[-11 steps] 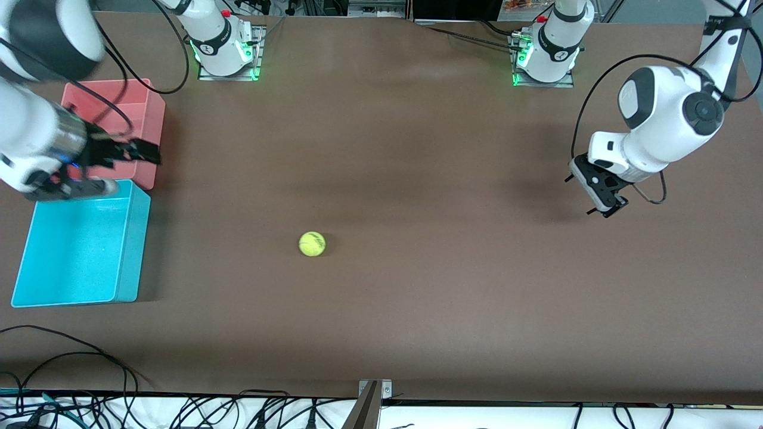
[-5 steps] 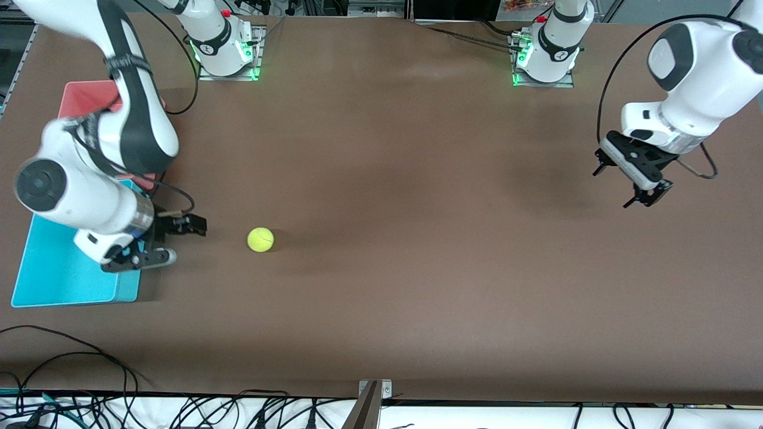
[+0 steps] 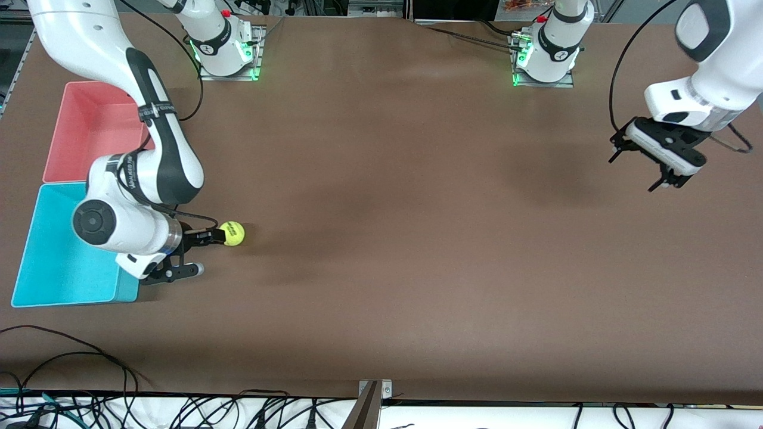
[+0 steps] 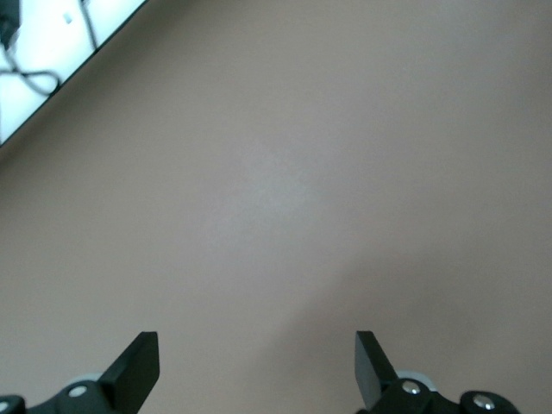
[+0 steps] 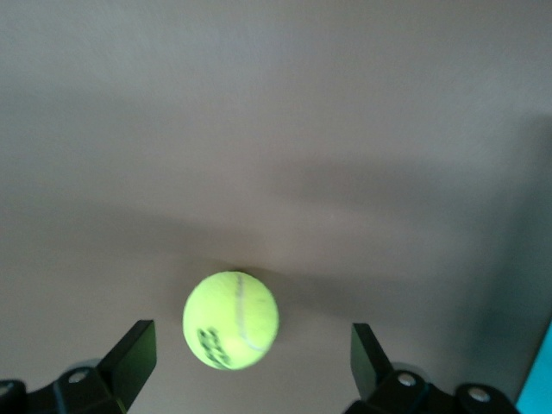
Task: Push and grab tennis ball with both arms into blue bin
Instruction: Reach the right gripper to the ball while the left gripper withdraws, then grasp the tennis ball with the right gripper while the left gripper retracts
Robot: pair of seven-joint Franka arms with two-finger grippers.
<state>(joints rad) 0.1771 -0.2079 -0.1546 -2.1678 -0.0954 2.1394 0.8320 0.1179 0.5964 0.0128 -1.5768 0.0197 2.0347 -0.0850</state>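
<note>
Right arm's black two-finger tool (image 3: 197, 250) has swung down from over the bins within the last second and now hovers above the brown counter (image 3: 417, 268), just beside the bright cyan-blue rectangular plastic bin (image 3: 36, 280), with its fingers (image 5: 129, 354) spread wide apart and nothing gripped. The small fuzzy yellow-green tennis ball (image 3: 232, 233) has rolled along the counter toward the right arm's end and now lies on the counter below that tool; in the right wrist view the ball (image 5: 231, 320) sits between the two open fingers, closer to one of them (in the front view it looks to be touching a fingertip, though it lies well below). The pink rectangular plastic bin (image 3: 71, 95) stands beside the blue one, farther from the front camera. The left arm's tool (image 3: 658, 156), also spread open and empty, has risen and drawn back toward its own end of the counter, well apart from the ball, and hangs over bare counter. By my reading the push is finished and the ball is within the right arm's reach: what remains is reaching down, closing on the ball and carrying it over the blue wall.
</note>
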